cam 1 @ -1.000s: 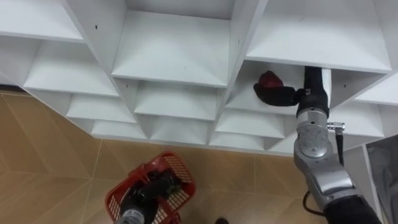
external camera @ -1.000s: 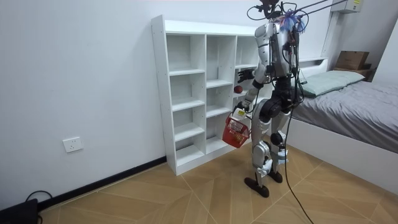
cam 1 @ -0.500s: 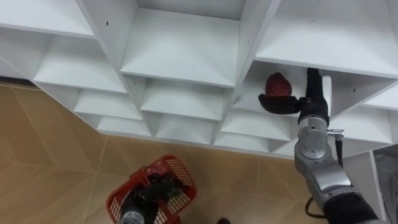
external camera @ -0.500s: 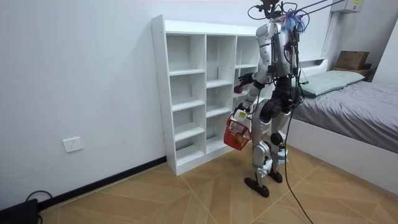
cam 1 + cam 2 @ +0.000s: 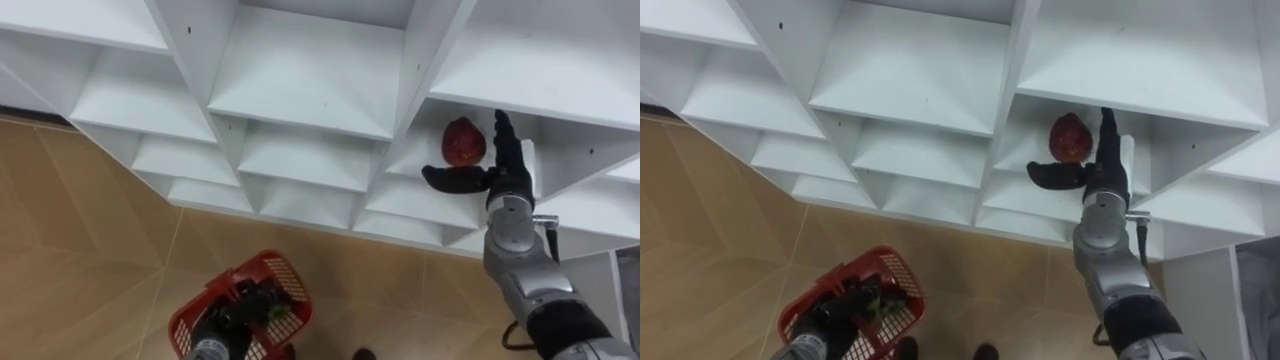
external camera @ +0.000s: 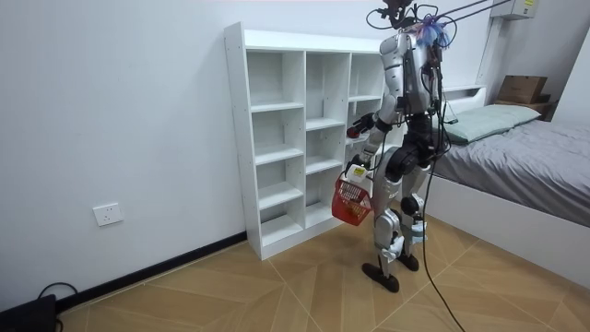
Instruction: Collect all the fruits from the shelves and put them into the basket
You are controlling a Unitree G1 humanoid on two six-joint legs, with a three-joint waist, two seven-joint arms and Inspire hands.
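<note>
Right hand (image 5: pixel 508 180), fingers (image 5: pixel 502 135) straight and holding nothing, just beside the fruit (image 5: pixel 463 142) on its closet (image 5: pixel 300 80) shelf, left hand (image 5: pixel 243 303) clutching the basket (image 5: pixel 292 272) well below it: grab and drop both to come!

The closet (image 5: pixel 310 70) runs off the top, left and right edges of the eye views. The basket (image 5: pixel 290 268) is cut by the bottom edge, and the left robot hand (image 5: pixel 248 303) on its handle hides most of its contents. Whether the right robot hand (image 5: pixel 505 175) touches the fruit (image 5: pixel 463 142) cannot be told. In the room view the fruit is a small red spot by the right hand.
</note>
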